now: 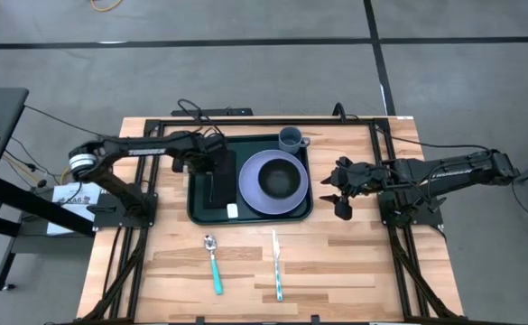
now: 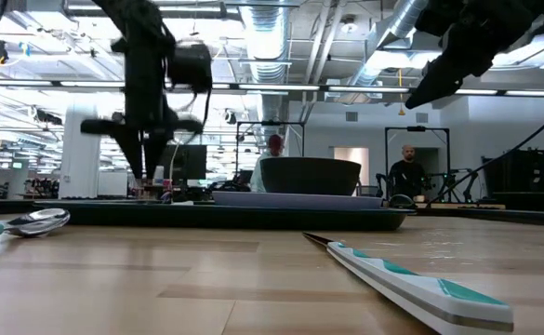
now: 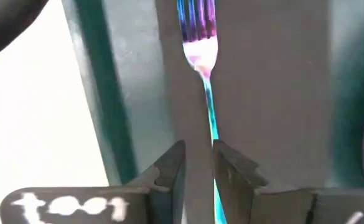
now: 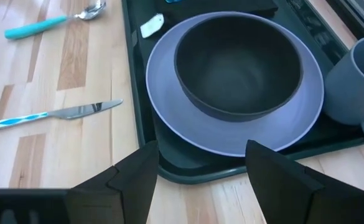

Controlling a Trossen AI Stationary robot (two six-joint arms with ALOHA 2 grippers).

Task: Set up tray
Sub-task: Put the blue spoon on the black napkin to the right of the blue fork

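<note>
Left wrist view: left end effector (image 3: 198, 163) has released fork (image 3: 199, 34) onto napkin (image 1: 218, 190) in tray (image 1: 194, 203), opening above it. Right end effector (image 4: 200, 163) waits open beside tray.

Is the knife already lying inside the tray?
No, in the high view the knife lies on the bare wooden table, beside the spoon and outside the tray.
</note>
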